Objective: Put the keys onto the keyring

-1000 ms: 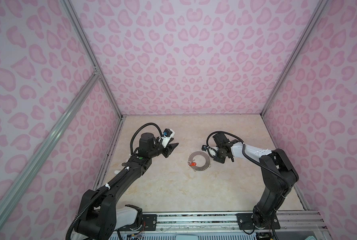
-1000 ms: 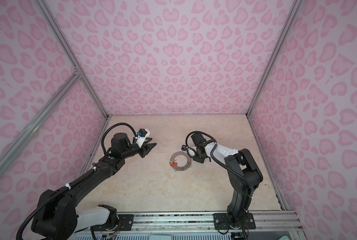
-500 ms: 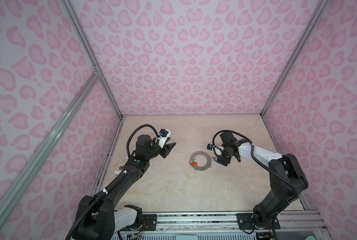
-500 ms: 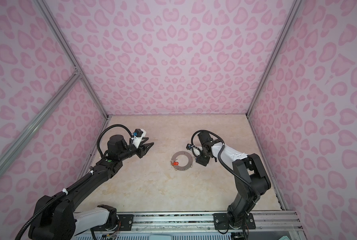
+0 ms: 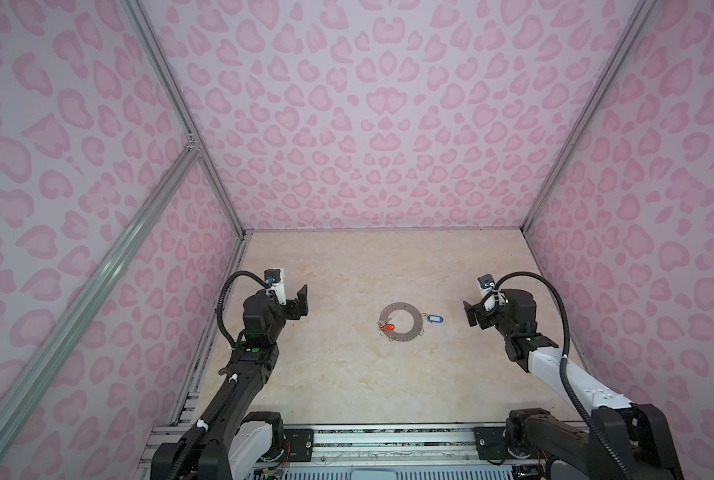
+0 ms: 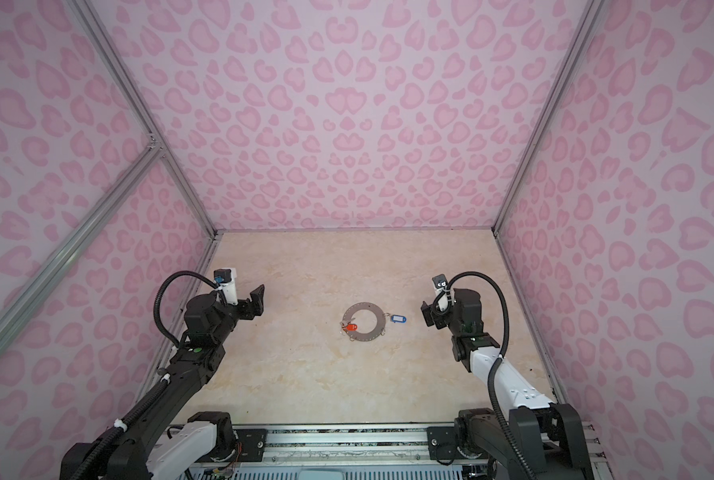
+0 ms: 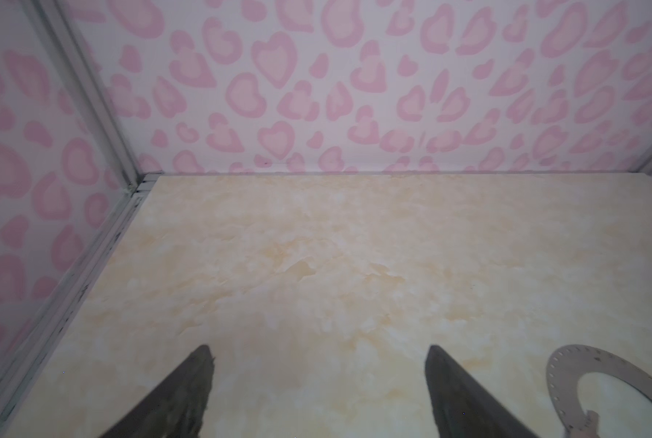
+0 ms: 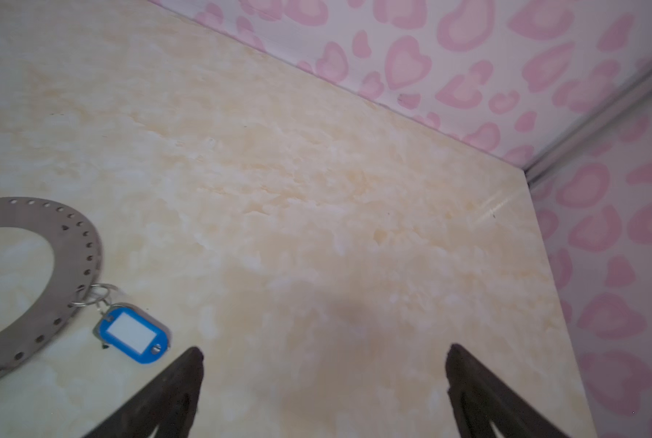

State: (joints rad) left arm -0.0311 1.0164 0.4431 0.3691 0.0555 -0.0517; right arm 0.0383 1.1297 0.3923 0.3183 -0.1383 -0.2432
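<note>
Keyring (image 5: 401, 309) (image 6: 365, 308) is lying flat mid-counter (image 5: 347, 374), both top views agreeing.

Blue-tag keys (image 5: 435, 318) (image 6: 398, 318) are sitting at the ring's 3 o'clock, just outside the rim. In the right wrist view the blue tag (image 8: 134, 335) is lying flat, white label up, and its small split ring (image 8: 94, 295) is overlapping the keyring's holed rim (image 8: 77, 246). Can't tell if it's threaded through a hole.

Orange-red-tag keys (image 5: 387, 328) (image 6: 352, 327) are lying across the ring band at roughly 8 o'clock, silver key bits poking out beside the tag.

Left jaws are standing wide apart, gripping nothing, hovering at the ring's 9 o'clock, well clear of it. The left wrist view is showing only bare counter between them, with an arc of the keyring (image 7: 567, 364) off to one side.

Right jaws are also standing wide apart, gripping nothing, at the ring's 3 o'clock, past the blue tag and not touching it.

Left arm (image 5: 259, 320) and right arm (image 5: 513, 316) are facing each other across the ring.
</note>
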